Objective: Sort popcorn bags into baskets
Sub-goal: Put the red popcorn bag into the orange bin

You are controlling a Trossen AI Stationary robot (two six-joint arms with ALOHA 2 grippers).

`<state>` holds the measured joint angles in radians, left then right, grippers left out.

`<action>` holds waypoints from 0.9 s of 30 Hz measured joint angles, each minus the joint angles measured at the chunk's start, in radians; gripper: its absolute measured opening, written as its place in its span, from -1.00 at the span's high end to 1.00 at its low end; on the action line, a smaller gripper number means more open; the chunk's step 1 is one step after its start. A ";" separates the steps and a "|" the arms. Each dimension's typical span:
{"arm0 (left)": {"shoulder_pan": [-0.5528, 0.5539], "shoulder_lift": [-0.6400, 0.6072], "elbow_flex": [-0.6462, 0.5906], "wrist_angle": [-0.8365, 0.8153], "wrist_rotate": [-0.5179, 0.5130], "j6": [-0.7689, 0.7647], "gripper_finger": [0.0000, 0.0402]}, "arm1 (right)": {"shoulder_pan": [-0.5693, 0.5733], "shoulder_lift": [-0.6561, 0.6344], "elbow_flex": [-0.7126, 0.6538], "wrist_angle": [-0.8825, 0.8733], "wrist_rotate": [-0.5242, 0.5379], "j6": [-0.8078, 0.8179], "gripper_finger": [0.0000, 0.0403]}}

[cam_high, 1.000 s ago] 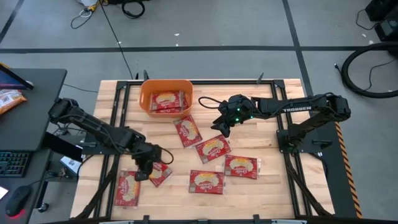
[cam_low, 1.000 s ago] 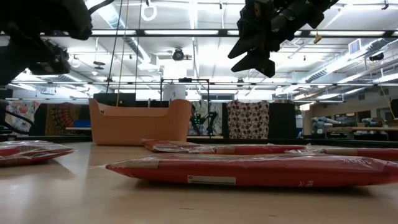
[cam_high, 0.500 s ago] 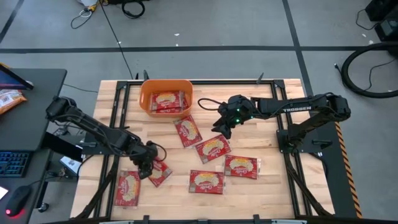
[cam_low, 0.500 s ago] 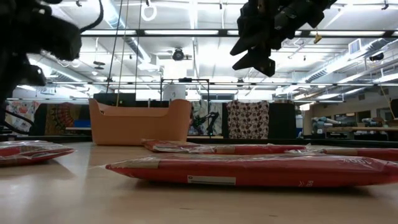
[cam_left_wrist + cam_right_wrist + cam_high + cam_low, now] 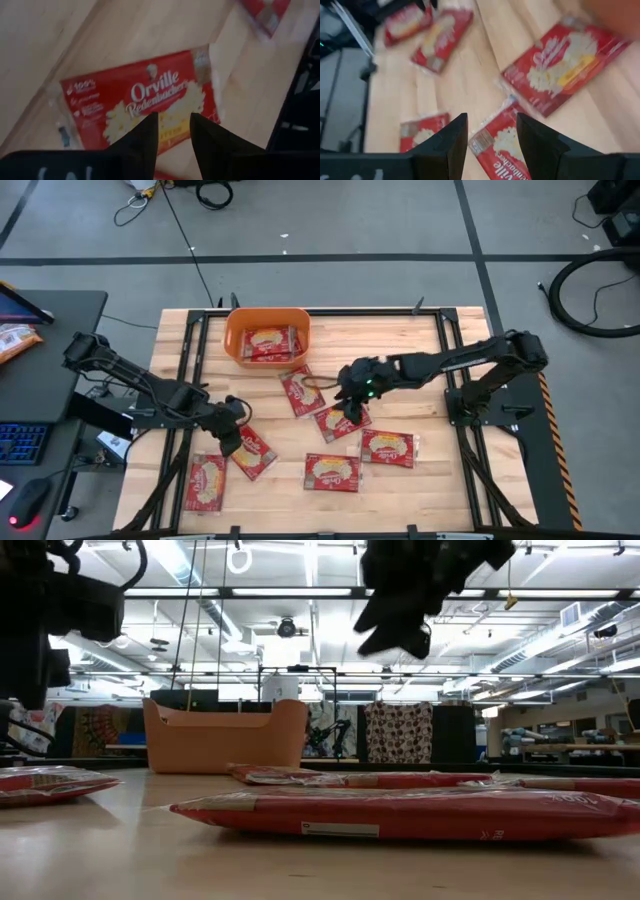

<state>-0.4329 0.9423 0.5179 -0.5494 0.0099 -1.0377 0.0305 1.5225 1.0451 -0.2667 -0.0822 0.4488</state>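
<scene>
Here, the left gripper [image 5: 232,442] hangs over a popcorn bag [image 5: 251,452] at the near left, fingers partly apart, holding nothing. Farther, the right gripper [image 5: 352,406], open and empty, hovers over a middle bag [image 5: 340,421]. The orange basket [image 5: 265,317] stands far, with packets inside.

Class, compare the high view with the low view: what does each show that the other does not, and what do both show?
Only the high view shows popcorn bags lying inside the orange basket, the left gripper over a bag near the table's left front, and a desk beside the table. Only the low view shows the room behind, with ceiling lights, and the basket's side wall. Both show the basket, loose red bags on the wooden table, and the right gripper raised above them.
</scene>
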 joint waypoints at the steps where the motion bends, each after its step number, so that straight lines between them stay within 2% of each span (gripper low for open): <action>1: 0.000 -0.001 0.000 0.019 -0.003 0.000 0.42 | 0.002 0.026 0.006 -0.002 0.000 0.000 0.14; 7: 0.000 0.000 0.000 0.155 -0.019 0.000 0.42 | -0.012 0.149 0.048 -0.022 0.013 0.001 0.14; 13: 0.000 0.000 0.000 0.207 -0.109 -0.025 0.42 | -0.084 0.241 0.073 0.003 0.023 0.000 0.12; 16: 0.000 0.000 0.000 0.225 -0.121 -0.032 0.42 | -0.110 0.286 0.098 0.047 0.028 -0.020 0.12; 21: 0.000 0.000 0.000 0.273 -0.091 -0.059 0.42 | -0.113 0.391 0.219 0.063 0.085 -0.068 0.12; 27: 0.000 -0.001 0.000 0.320 0.019 -0.135 0.42 | -0.113 0.528 0.392 0.034 0.198 -0.022 0.12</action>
<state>-0.4332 0.9417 0.5179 -0.2295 0.0287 -1.1728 -0.0830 2.0504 1.4368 -0.2331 0.1153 0.4268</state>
